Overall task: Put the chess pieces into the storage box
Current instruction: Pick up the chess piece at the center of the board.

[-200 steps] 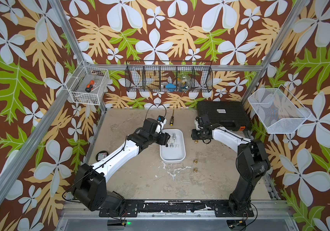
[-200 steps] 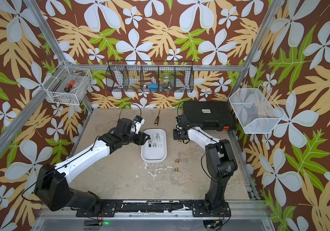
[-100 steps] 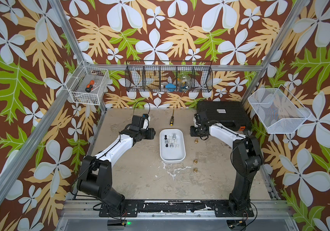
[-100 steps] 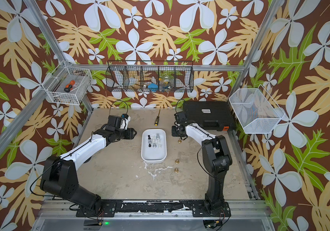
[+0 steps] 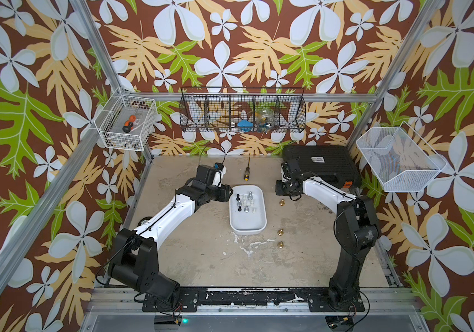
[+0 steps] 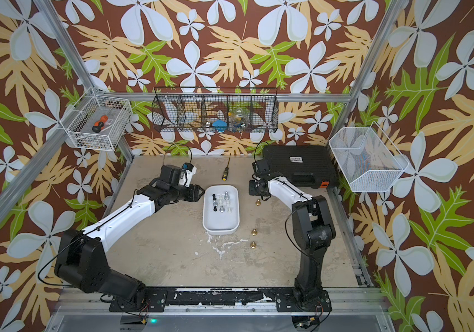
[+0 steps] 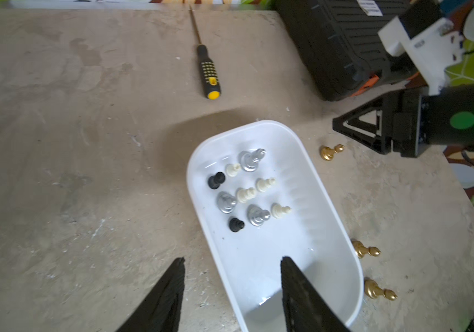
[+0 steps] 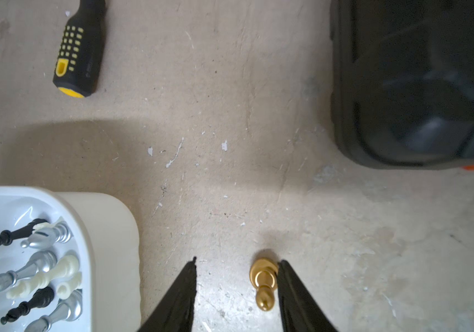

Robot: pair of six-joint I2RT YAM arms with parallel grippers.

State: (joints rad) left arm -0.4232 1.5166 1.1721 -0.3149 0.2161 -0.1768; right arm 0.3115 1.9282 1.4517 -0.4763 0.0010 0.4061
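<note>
Both top views: one white box (image 5: 247,230) on bench (image 5: 201,258), nine chess pieces (image 5: 246,209) inside, three gold pieces (image 5: 282,203) outside beside it.
Left wrist: counted two black, three silver, four cream; left end effector (image 7: 233,260) released, empty.
Right wrist: right end effector (image 8: 238,260) released, straddling one gold piece.
</note>
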